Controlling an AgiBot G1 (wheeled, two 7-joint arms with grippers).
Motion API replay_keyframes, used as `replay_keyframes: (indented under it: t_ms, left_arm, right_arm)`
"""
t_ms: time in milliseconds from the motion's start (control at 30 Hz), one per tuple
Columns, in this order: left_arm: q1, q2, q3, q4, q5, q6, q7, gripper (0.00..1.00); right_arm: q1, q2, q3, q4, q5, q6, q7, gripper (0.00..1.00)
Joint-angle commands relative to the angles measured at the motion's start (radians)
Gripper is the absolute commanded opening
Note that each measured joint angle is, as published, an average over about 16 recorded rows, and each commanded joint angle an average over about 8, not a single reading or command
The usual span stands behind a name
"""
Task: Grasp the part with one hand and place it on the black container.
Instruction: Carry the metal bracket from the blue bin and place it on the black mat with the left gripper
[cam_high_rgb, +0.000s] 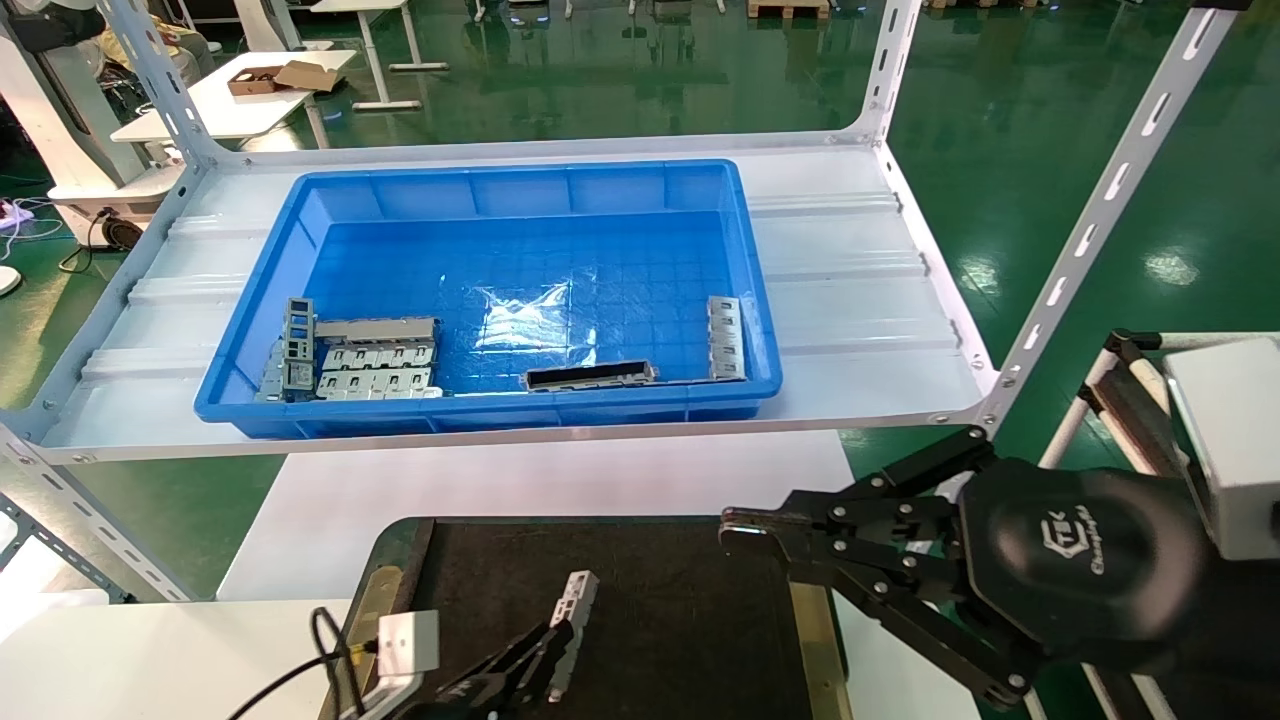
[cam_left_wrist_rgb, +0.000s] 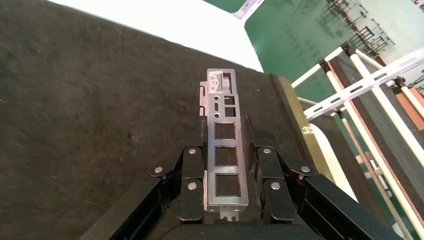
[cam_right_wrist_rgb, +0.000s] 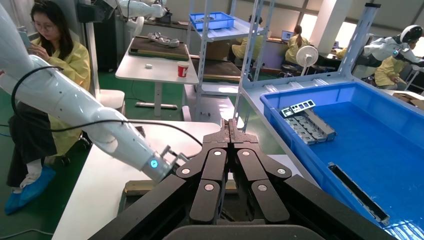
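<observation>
The left tool (cam_high_rgb: 553, 655) is clamped on the part (cam_high_rgb: 570, 620), fingers (cam_left_wrist_rgb: 192, 180) pinching its long sides, and the silver bar juts forward out of the grip with its row of square windows facing up. It hangs over the black container (cam_high_rgb: 680, 620), low above the rough dark surface, though whether it touches is hard to call from here. The container sits on the white desk (cam_high_rgb: 330, 520) with a brass-coloured rail (cam_high_rgb: 815, 630) along its right edge. Over on the right, the right tool (cam_high_rgb: 745, 535) hovers by that rail, fingertips pressed together and carrying nothing. Behind, on the shelf (cam_high_rgb: 860, 300), the blue bin (cam_high_rgb: 520, 290) holds more grey pieces (cam_high_rgb: 375, 368) and a dark-hollowed housing (cam_high_rgb: 590, 376).
</observation>
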Motion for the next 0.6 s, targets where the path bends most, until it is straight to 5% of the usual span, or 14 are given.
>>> replay_keyframes:
  t_ms: [33,600]
  left_arm:
    - [-0.017,0.015,0.038,0.011,0.009,-0.045,-0.026,0.00]
    - [-0.152,0.066,0.280,0.099,-0.089,-0.272,-0.100,0.00]
  right_arm:
    - [0.000,0.000,0.000,0.000,0.000,0.000,0.000,0.00]
    - [0.000,0.000,-0.001,0.000,0.001,0.000,-0.001,0.00]
